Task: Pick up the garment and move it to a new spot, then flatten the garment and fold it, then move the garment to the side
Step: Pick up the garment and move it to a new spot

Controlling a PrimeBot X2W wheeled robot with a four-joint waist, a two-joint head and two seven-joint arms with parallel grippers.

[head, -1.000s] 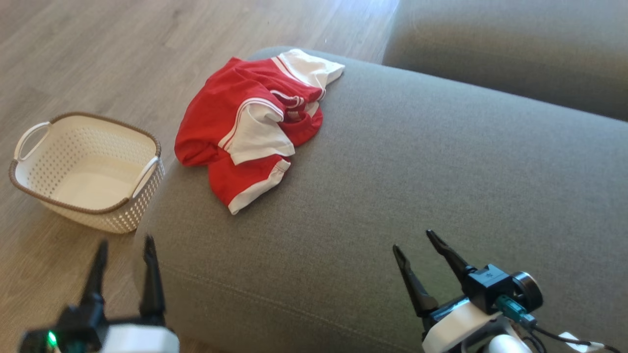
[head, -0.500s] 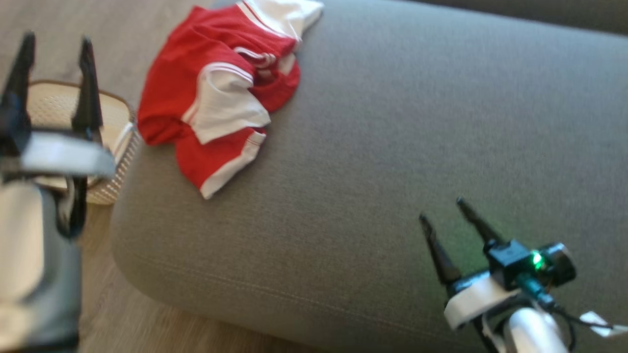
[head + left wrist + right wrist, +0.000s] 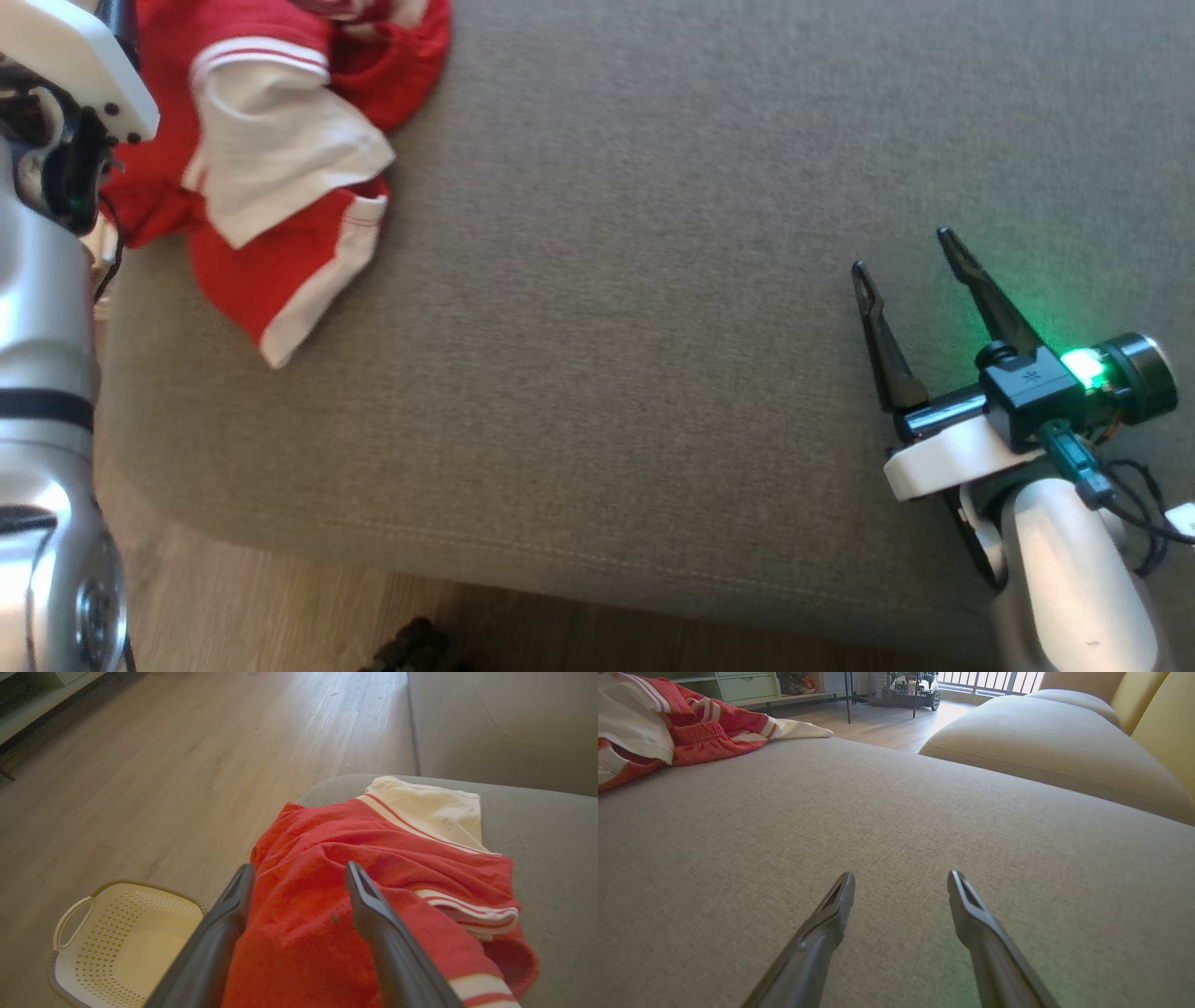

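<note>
The left gripper (image 3: 299,877) is now over the garment (image 3: 420,858) — a second ago it sat higher. Its fingers are spread, holding nothing. The garment lies bunched on the sofa (image 3: 653,280), upper left of the head view. The right gripper (image 3: 901,252), lower right, is spread too — a grab looks near.

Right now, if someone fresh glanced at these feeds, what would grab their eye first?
The red and white garment, crumpled at the left corner of the grey sofa cushion, with the left gripper aimed at it from close by, fingers open. Next, the right gripper, also open with a green light glowing on it, over bare cushion far from the cloth. A cream perforated basket sits on the wood floor beside the cushion.
</note>
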